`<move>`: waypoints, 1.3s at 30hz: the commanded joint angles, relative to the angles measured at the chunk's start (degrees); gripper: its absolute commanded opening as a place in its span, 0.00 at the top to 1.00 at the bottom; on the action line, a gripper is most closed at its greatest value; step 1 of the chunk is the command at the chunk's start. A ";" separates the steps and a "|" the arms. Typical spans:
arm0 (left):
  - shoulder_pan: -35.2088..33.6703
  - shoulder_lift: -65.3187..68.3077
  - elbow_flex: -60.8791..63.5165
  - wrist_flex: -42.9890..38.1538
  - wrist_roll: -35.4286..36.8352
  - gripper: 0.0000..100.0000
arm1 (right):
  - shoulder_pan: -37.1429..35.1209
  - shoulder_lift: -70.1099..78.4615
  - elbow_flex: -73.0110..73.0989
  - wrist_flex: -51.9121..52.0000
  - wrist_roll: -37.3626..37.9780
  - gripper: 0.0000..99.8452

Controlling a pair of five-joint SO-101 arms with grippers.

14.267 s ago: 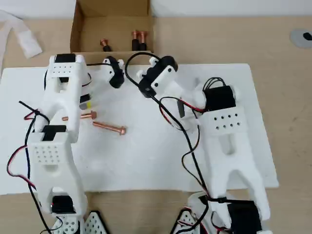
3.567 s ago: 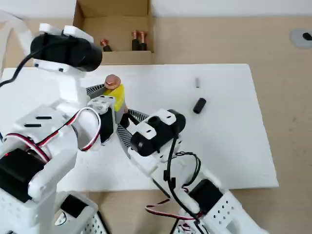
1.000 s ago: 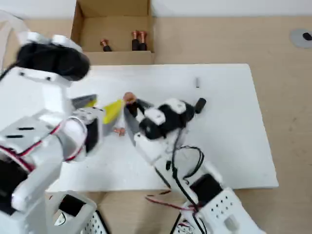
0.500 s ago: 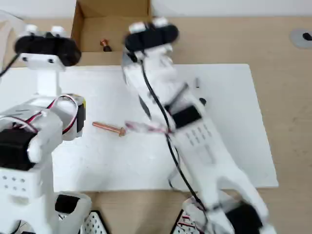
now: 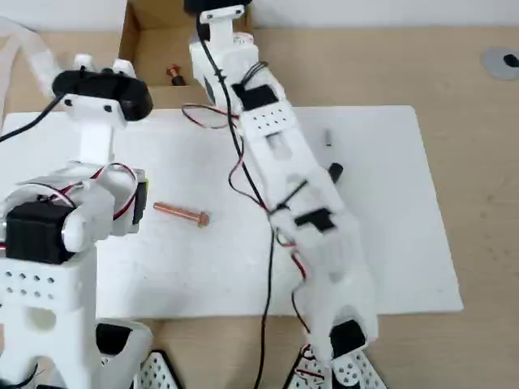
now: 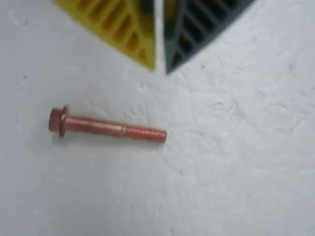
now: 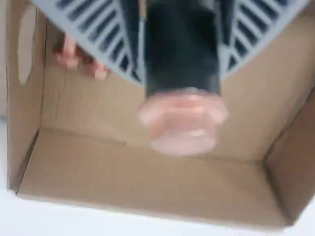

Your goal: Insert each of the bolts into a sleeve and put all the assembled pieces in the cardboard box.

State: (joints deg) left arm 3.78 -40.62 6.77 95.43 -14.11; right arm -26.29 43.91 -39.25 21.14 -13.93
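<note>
I read this as the drop-off step. My right hand [image 7: 180, 77] is clenched on an assembled piece [image 7: 182, 93]. Its black sleeve [image 7: 181, 49] is pinched between the ribbed fingers [image 7: 98, 24], and the copper bolt head [image 7: 183, 123] sticks out past the fingertips. The cardboard box [image 7: 123, 182] lies open directly beneath that hand, with bare floor under the piece. Other finished pieces [image 7: 81, 61] rest off to one side of the hand against the box wall (I can't count them cleanly from the wrist). The next move, I think, is simply letting go, perhaps after dipping a little lower so the piece doesn't bounce or shed its sleeve on landing.

My left hand [image 6: 158, 66] hangs above the white mat [image 5: 389, 243] on the bench, its fingers closed to a thin slit with nothing between them. One loose bolt [image 6: 106, 127] lies flat on the mat just beyond its fingertips, not touching them. A spare sleeve [image 5: 335, 171] sits on the mat well away from that hand, tucked beside the right arm. So I judge one more pairing is left after the release. The left hand must open and settle over the bolt's shank while the right fetches the sleeve.
</note>
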 commanded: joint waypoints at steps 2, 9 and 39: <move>-0.88 -0.40 0.44 -0.09 -1.58 0.99 | 1.01 13.76 -24.48 1.41 4.48 0.99; -0.88 -0.40 0.44 -0.09 -2.90 0.99 | 0.92 31.43 -42.86 2.55 9.32 0.99; 2.73 10.86 13.19 -7.21 -48.97 0.82 | 21.41 3.91 -56.22 43.43 11.69 0.67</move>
State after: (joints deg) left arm 5.10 -31.38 19.08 92.09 -60.79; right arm -11.69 58.95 -92.35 60.62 -2.59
